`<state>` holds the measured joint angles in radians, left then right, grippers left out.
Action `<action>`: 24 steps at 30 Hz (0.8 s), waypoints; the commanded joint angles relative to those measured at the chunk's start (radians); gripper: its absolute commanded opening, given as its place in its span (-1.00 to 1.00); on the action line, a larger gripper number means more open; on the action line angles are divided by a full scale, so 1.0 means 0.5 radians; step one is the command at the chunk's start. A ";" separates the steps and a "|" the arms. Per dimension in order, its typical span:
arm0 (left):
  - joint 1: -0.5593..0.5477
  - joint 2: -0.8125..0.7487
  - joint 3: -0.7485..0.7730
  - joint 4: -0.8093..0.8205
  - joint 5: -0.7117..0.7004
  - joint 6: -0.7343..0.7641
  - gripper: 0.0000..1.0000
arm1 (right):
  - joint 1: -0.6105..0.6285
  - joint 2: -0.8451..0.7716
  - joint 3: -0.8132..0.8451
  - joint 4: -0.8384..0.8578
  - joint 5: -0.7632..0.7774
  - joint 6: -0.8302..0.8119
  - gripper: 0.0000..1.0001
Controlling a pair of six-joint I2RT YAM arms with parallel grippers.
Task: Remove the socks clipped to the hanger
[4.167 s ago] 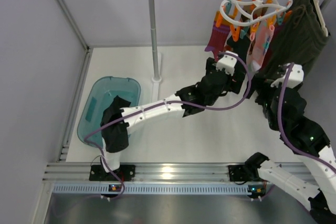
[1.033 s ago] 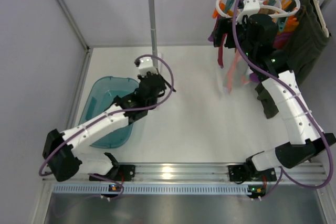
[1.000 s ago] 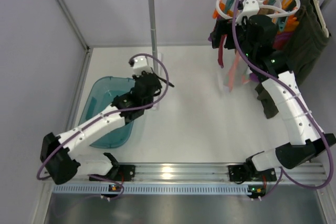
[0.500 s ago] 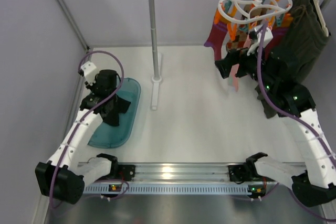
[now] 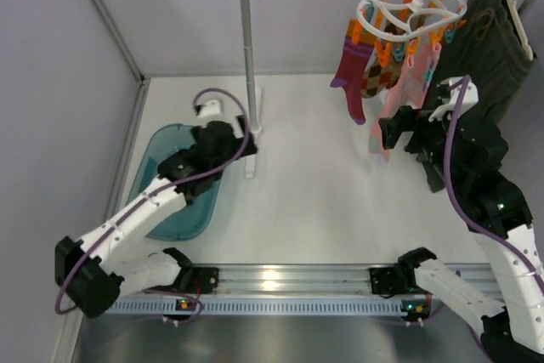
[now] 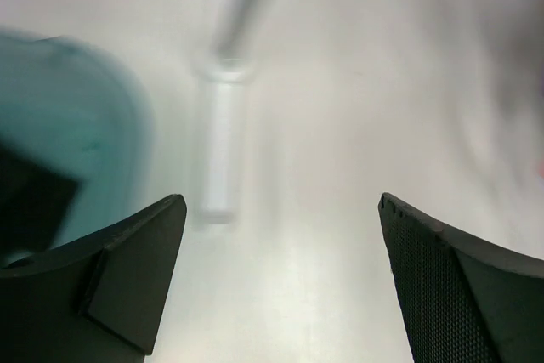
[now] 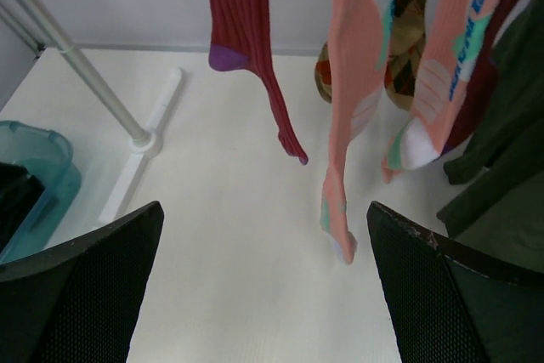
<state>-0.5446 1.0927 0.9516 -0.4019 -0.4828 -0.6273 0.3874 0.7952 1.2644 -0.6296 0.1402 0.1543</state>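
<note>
The white ring hanger (image 5: 412, 8) hangs from the rail at the top right, with orange and teal clips. Clipped under it are a maroon sock (image 5: 350, 74), an argyle sock (image 5: 374, 78) and pink-and-white socks (image 5: 398, 99). My right gripper (image 5: 391, 135) is open and empty, level with the sock tips. From the right wrist, the maroon sock (image 7: 246, 31) and pink socks (image 7: 348, 108) dangle ahead of the right gripper (image 7: 263, 210), untouched. My left gripper (image 5: 244, 138) stands open and empty beside the bin. A black sock (image 7: 13, 201) lies in the bin.
A teal bin (image 5: 157, 180) sits at the left. The rack's upright pole (image 5: 246, 48) and its white foot (image 6: 223, 150) stand just ahead of my left gripper (image 6: 280, 201). A dark olive garment (image 5: 489, 48) hangs right of the hanger.
My left gripper has swung left toward the pole foot. The right gripper edged up and toward the socks.
</note>
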 commanded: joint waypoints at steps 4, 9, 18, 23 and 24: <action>-0.859 0.528 0.232 1.153 0.342 0.649 0.97 | -0.042 -0.124 -0.025 -0.078 0.284 0.087 0.99; -1.028 1.081 0.756 1.331 0.572 0.764 0.97 | -0.042 -0.188 -0.007 -0.137 0.367 0.084 0.99; -1.046 1.980 1.646 1.335 0.156 0.874 0.97 | -0.048 -0.228 0.008 -0.183 0.349 0.109 0.99; -1.034 2.327 2.075 1.331 0.119 0.988 0.96 | -0.048 -0.247 -0.038 -0.140 0.244 0.127 0.99; -1.031 2.419 2.128 1.328 0.094 1.030 0.84 | -0.048 -0.244 -0.044 -0.134 0.241 0.127 0.99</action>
<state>-1.0607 2.2234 1.9057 0.2146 -0.3801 -0.1860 0.3759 0.6792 1.2503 -0.6998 0.3130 0.1959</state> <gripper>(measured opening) 0.955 0.993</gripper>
